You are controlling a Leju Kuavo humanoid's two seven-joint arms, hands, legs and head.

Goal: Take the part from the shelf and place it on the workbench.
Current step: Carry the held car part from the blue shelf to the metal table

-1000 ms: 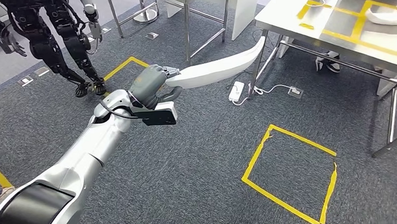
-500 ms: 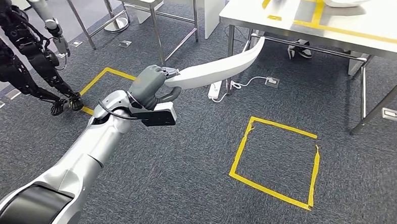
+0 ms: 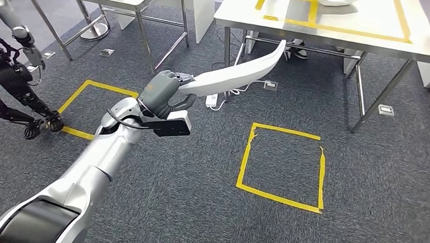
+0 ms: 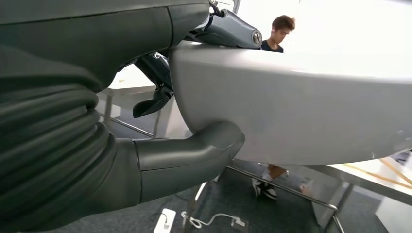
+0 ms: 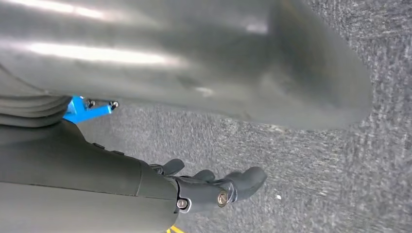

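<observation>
Toward one o'clock stands the steel bench (image 3: pixel 335 31), marked with yellow tape, above grey carpet (image 3: pixel 194 199). Center frame, the long white curved part (image 3: pixel 238 74) points toward it, gripped at its near end by the left robot hand (image 3: pixel 165 91). The right robot hand (image 5: pixel 214 187) hangs empty, fingers loosely apart.

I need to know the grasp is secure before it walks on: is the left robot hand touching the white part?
Touching. The left wrist view shows the left robot hand pressing its thumb under the white part.
</observation>
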